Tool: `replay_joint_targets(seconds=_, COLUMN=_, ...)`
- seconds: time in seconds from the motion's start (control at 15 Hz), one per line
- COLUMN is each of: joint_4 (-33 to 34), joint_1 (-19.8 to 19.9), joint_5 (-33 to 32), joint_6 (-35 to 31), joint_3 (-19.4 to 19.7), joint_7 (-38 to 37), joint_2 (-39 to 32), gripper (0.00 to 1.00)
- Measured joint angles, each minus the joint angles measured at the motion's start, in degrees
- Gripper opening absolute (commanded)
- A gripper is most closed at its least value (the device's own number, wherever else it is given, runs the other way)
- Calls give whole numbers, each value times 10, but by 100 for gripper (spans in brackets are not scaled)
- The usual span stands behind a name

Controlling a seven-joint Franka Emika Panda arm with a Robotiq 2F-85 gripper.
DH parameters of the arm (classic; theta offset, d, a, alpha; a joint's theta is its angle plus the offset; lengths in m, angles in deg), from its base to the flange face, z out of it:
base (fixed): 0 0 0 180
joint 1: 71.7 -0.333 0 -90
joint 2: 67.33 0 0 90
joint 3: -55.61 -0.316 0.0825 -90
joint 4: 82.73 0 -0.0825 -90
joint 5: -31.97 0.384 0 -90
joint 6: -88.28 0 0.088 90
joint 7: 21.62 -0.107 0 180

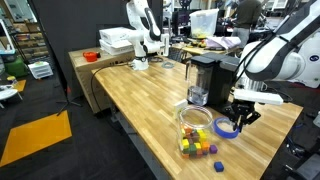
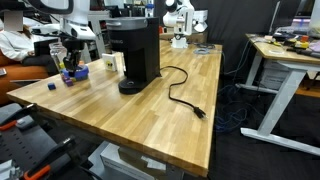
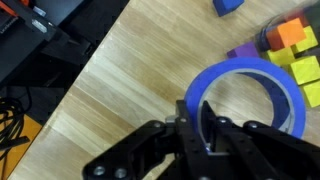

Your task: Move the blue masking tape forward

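The blue masking tape [image 3: 245, 66] is a flat blue ring with an open centre, lying over the wooden table top in the wrist view. My gripper [image 3: 200, 112] is shut on the ring's near wall, one finger [image 3: 185, 137] outside and the other inside. In an exterior view the tape [image 1: 226, 127] sits just below the black gripper [image 1: 240, 116] near the table's end. From the opposite side, the gripper [image 2: 70, 66] and the tape [image 2: 72, 76] are small, left of the coffee machine. Whether the ring touches the table, I cannot tell.
Two small coloured cubes [image 3: 290, 45] lie near the ring, with more cubes [image 1: 198, 148] piled inside a clear jar [image 1: 193, 124]. A black coffee machine [image 2: 135, 50] stands mid-table, its cord [image 2: 185, 97] trailing across the wood. The table edge [image 1: 255, 150] is close by.
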Motion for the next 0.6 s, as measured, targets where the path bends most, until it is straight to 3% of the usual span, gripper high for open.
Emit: replay_joint_targets(seconds=0.6, joint_4=-111, joint_1=0, joint_5=100, joint_6=-9, joint_3=-2, joint_7=-8, joint_2=89, gripper=4)
